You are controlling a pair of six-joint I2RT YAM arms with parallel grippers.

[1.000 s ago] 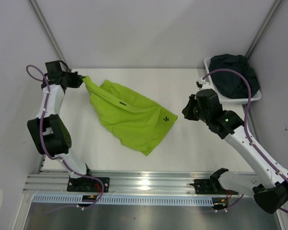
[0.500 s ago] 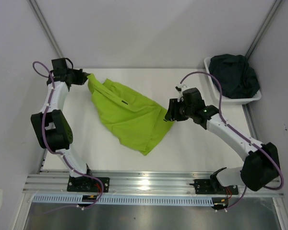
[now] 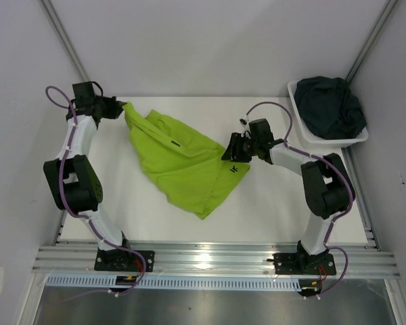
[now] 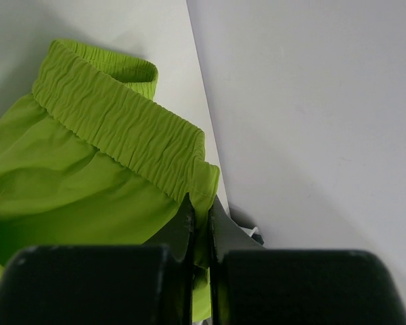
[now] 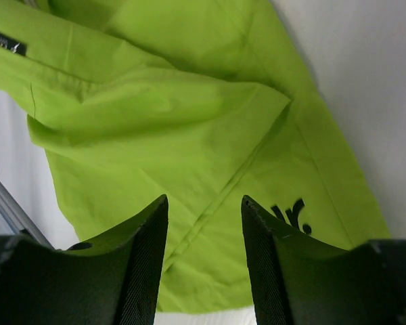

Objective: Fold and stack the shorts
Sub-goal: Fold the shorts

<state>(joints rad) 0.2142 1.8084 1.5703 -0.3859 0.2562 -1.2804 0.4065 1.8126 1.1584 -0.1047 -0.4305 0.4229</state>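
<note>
lime green shorts (image 3: 183,162): spread, rumpled | dark shorts (image 3: 331,105): bunched in basket (image 3: 338,143)

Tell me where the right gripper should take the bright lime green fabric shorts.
Probably the leg hem beside the black logo, at the edge of the lime green shorts nearest the open right gripper. Come down from above on that right side: the cloth lies flat there with a free edge, and the left gripper pinches the gathered waistband at the opposite corner.

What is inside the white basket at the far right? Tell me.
The white basket holds the crumpled dark shorts, which fill most of it. Whatever may lie beneath them, and the basket's floor, is covered.
</note>
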